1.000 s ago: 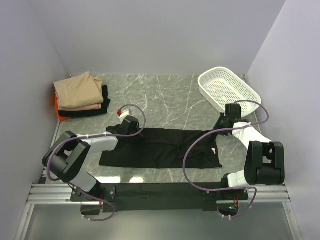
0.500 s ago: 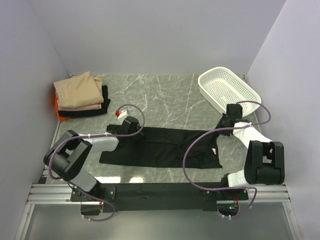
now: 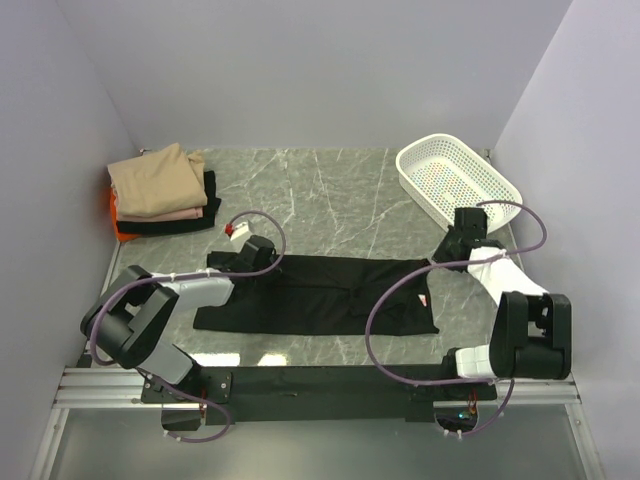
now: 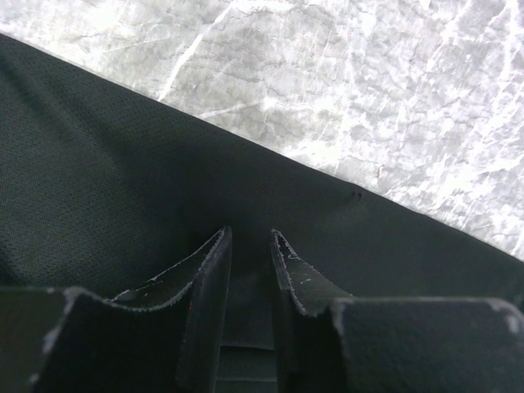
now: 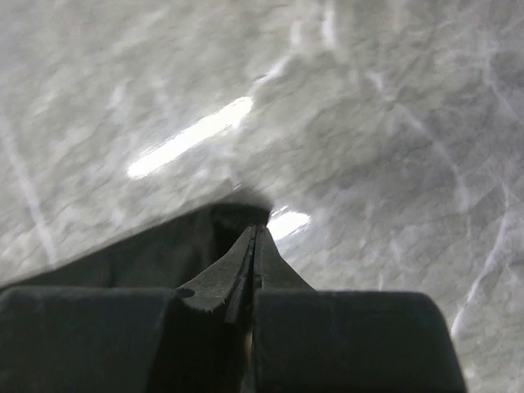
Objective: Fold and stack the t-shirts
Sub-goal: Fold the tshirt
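Note:
A plain black t-shirt (image 3: 320, 295) lies as a long folded band across the near middle of the table, a small pinkish label (image 3: 422, 298) near its right end. My left gripper (image 3: 265, 262) rests low on the band's far edge near the left end. In the left wrist view its jaws (image 4: 250, 233) stand a narrow gap apart over the black cloth (image 4: 123, 164). My right gripper (image 3: 438, 258) is at the far right corner. Its tips (image 5: 255, 228) are shut on the edge of the cloth (image 5: 139, 254). Folded t-shirts (image 3: 160, 190), tan on top, are stacked at the back left.
A white perforated basket (image 3: 458, 180) stands at the back right, just beyond the right arm. Walls close in the table on the left, back and right. Bare marble (image 3: 330, 200) stretches between the stack and the basket.
The right gripper has closed on the shirt's far right corner. The shirt has slid a little to the left, and the left gripper has shifted slightly with it.

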Robot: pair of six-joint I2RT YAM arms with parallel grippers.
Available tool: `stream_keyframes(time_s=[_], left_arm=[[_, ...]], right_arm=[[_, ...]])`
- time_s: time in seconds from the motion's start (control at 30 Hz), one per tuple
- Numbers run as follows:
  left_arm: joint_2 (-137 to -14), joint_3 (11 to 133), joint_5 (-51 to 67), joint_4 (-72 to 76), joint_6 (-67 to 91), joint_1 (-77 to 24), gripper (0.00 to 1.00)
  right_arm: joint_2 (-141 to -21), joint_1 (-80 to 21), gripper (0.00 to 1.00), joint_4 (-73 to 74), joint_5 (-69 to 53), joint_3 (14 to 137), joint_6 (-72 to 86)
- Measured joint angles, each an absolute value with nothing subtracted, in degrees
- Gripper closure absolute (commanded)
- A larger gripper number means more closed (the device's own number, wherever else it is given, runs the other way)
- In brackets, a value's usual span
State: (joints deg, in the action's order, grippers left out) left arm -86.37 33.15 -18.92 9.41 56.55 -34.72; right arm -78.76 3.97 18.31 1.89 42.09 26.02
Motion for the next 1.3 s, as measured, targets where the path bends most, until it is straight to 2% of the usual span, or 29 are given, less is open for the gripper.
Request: stream_keyframes(time_s=[0.3,0.8,1.3], left_arm=[[-81.67,36.62,-21.39,0.82,52.64,-34.87,0.67],[-80.07,31.09,-21.37,0.38,52.42,-34.92,0.67],[-79.35,30.44,-21.34,0.62,52.21,-34.92,0.67]], right_arm=[[-67.64,-10.31,0.96,22.31,1.39,42.06,27.97],[-73.17,-27.31,0.95,26.55,2.63,39.66,34.48],[-75.0,-37.23,0.94,31.99,5.39,36.47,39.7]])
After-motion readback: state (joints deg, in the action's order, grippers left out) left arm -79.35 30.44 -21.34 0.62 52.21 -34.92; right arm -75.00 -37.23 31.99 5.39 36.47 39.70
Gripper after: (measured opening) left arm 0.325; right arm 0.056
